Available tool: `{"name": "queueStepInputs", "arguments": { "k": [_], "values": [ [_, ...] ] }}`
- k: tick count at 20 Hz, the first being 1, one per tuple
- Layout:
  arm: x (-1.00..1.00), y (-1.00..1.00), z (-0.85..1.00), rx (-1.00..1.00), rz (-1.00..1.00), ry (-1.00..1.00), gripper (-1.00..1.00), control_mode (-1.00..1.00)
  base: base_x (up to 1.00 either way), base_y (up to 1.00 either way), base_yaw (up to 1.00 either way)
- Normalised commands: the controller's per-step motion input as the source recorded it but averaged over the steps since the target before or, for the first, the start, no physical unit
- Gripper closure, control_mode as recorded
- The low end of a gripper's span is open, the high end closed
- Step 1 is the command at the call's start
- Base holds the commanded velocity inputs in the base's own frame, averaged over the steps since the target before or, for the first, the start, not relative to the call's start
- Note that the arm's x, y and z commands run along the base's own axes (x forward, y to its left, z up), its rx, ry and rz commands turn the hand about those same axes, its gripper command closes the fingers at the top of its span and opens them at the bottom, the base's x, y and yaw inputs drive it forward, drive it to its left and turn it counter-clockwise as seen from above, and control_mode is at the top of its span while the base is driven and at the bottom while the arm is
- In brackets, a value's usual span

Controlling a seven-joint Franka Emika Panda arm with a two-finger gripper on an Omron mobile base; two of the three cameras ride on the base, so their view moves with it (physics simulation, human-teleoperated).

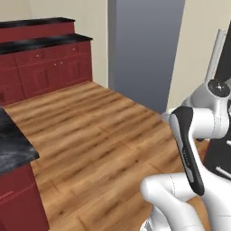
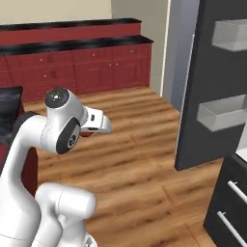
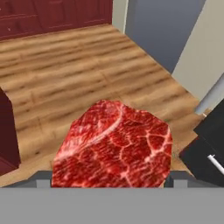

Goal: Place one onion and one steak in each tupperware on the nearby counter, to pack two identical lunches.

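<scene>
A bright red marbled steak point(image 3: 114, 146) sits between the two fingers of my gripper point(image 3: 111, 180), which is shut on it. It hangs above the wooden floor. In the right base view the white hand point(image 2: 96, 120) points away from the base, with a sliver of red steak point(image 2: 86, 134) under it. The counter point(image 1: 12, 149), a black marbled top over dark red cabinets, stands to the arm's left. Its corner point(image 2: 9, 103) also shows behind the arm, and its red cabinet side point(image 3: 6, 131) is at the left of the hand view. The onion and the tupperware are out of view.
A long two-tiered red counter run point(image 1: 40, 58) lines the back wall. A grey doorway point(image 1: 144, 45) stands ahead. To the right is a dark open unit with grey shelves point(image 2: 222, 113) and dark drawers point(image 2: 231, 202). Wooden floor point(image 1: 99, 135) lies between.
</scene>
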Motion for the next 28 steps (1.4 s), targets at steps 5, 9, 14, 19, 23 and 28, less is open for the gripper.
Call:
{"name": "queueStepInputs", "arguments": {
  "k": [5,9,14,19,23,28],
  "values": [
    [0.00,0.00,0.00,0.00,0.00,0.00,1.00,1.00,0.26,-0.01,0.45],
    [0.00,0.00,0.00,0.00,0.00,0.00,1.00,1.00,0.29,-0.11,0.43],
    [0.00,0.00,0.00,0.00,0.00,0.00,1.00,1.00,0.12,0.12,0.34],
    [0.00,0.00,0.00,0.00,0.00,0.00,1.00,1.00,0.28,0.92,0.10],
    [0.00,0.00,0.00,0.00,0.00,0.00,1.00,1.00,0.56,1.00,0.01],
    [0.00,0.00,0.00,0.00,0.00,0.00,1.00,1.00,0.28,1.00,0.00]
  ]
}}
